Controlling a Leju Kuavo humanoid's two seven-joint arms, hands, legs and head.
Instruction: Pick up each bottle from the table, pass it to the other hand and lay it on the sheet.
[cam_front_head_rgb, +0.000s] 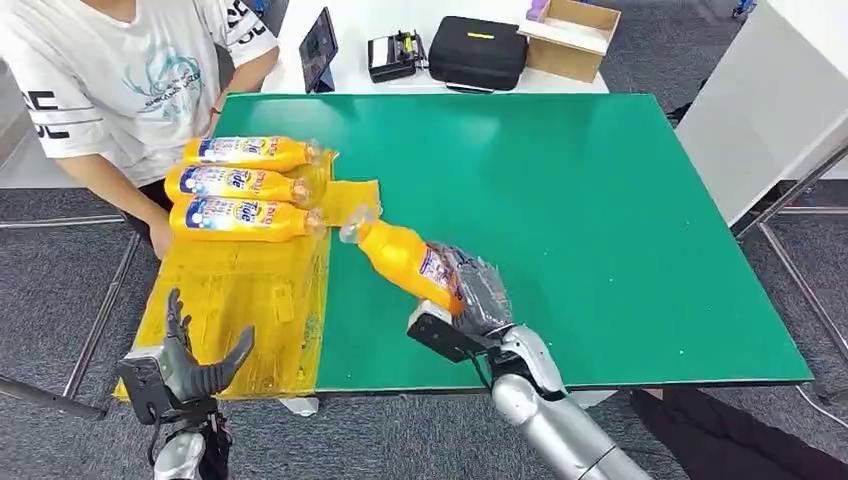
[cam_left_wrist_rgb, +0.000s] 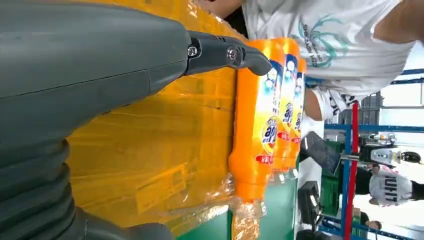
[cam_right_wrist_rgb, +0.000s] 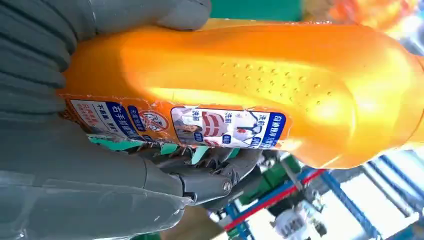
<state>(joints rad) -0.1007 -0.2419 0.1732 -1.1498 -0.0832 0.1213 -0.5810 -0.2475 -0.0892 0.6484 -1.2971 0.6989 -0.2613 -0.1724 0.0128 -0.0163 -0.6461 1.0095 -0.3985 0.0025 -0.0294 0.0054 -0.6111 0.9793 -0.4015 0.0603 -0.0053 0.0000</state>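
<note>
Bottle (cam_front_head_rgb: 405, 262) in right hand (cam_front_head_rgb: 478, 295); wrist view shows label (cam_right_wrist_rgb: 180, 122).

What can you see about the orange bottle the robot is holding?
The held bottle is glossy orange plastic with a clear-wrapped cap and a torn printed label on its side. The right hand grips its lower body. It is tilted, its cap end pointing toward the yellow sheet, over the green table. The wrist view shows small raised dots.

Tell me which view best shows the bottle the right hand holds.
Head view: the whole held bottle in the right hand, neck toward the sheet. Right wrist view gives a close-up of its body.
</note>
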